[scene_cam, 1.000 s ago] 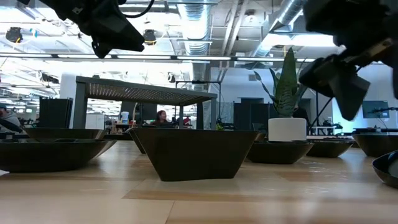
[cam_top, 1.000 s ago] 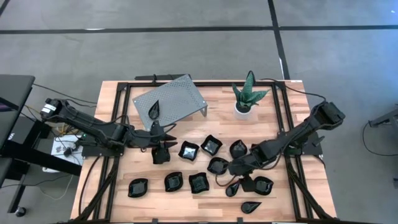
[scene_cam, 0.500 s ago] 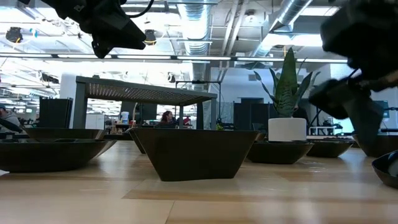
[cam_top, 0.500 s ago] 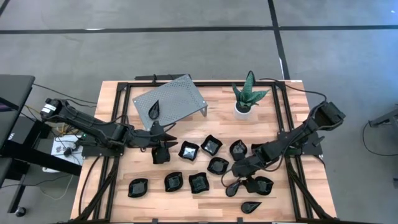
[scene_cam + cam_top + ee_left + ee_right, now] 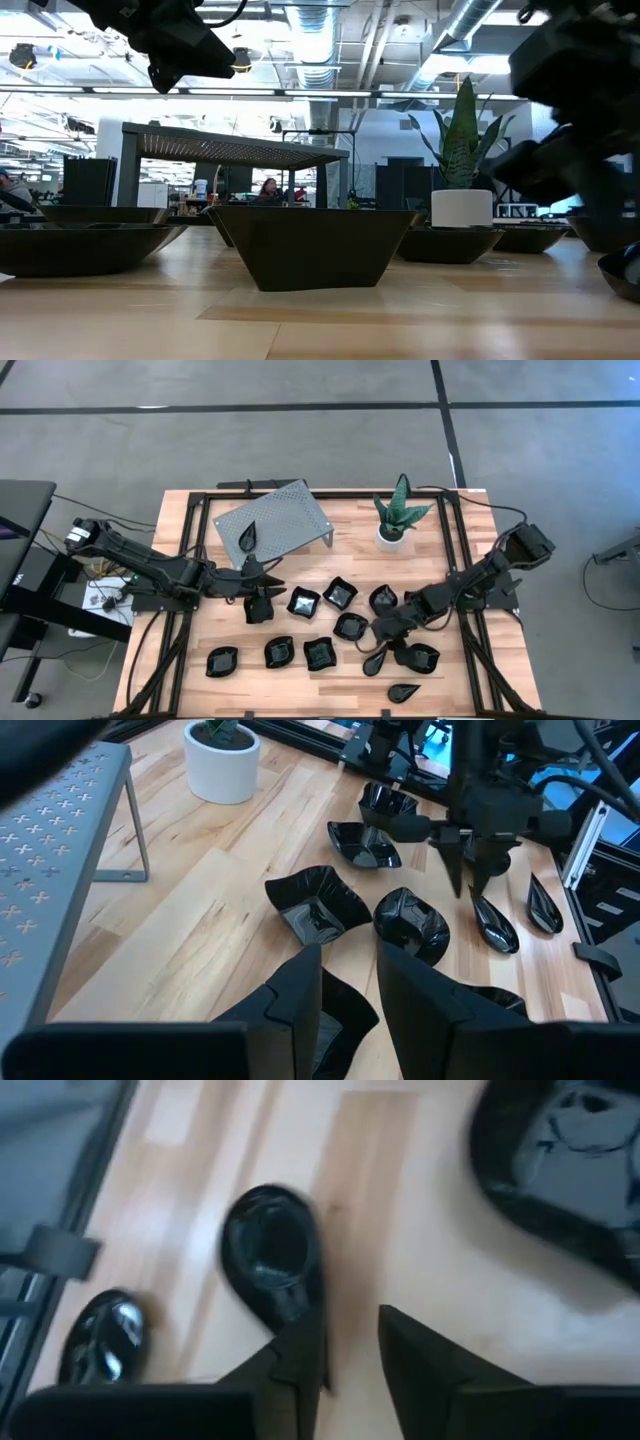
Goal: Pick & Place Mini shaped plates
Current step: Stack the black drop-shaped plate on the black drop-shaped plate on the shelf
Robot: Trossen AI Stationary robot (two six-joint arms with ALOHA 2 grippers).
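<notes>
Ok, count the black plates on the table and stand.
13 plates visible: one on the stand, one under the left gripper, five mid-table, three front-left, three front-right. Arms may hide more.
</notes>
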